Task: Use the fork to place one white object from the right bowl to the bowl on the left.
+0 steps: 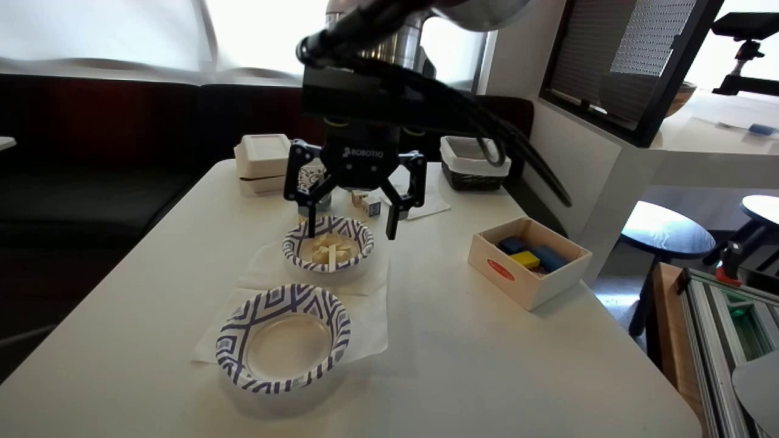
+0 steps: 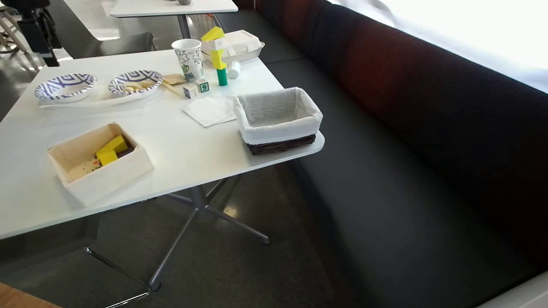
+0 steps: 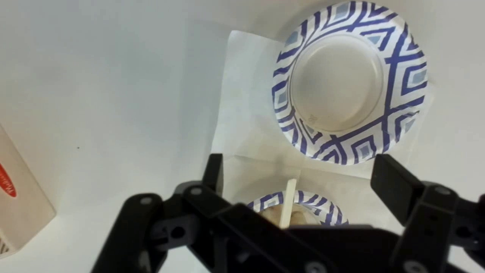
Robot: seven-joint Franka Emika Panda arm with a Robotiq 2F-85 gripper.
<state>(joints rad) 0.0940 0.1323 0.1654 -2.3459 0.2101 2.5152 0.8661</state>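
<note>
1. I judge the step in hand to be picking up the fork, with no transfer made. In an exterior view the empty paper bowl [image 2: 72, 90] stands left of the filled paper bowl [image 2: 135, 76], just beside it. The pale pieces [image 1: 321, 250], which I take for the white objects, lie in the filled paper bowl.
2. My gripper [image 1: 352, 229] hangs in the air above the table [image 1: 438, 365]. Its jaws are spread wide, with hold of nothing.
3. My best candidate for the fork is the pale stick [image 3: 288, 201] poking out over the rim of the filled paper bowl towards the empty one. I see no tines, so I can't be sure.
4. Next I'd shift over the pale stick, come down until its free end lies between the fingertips, and pinch gently. From the wrist view, I expect the jaws to close across its width. Pressing on the rim could tip a bowl this light.
5. The wrist view shows me the overhang best, but my gripper hides much of the filled paper bowl there.
6. In an exterior view I get a wooden utensil [image 2: 173, 79] and a paper cup [image 2: 188, 57], neither visible from the wrist.
7. In an exterior view I also see blue blocks [image 1: 549, 258] in the wooden box [image 1: 514, 283]; the wrist catches only part of that box.
</note>
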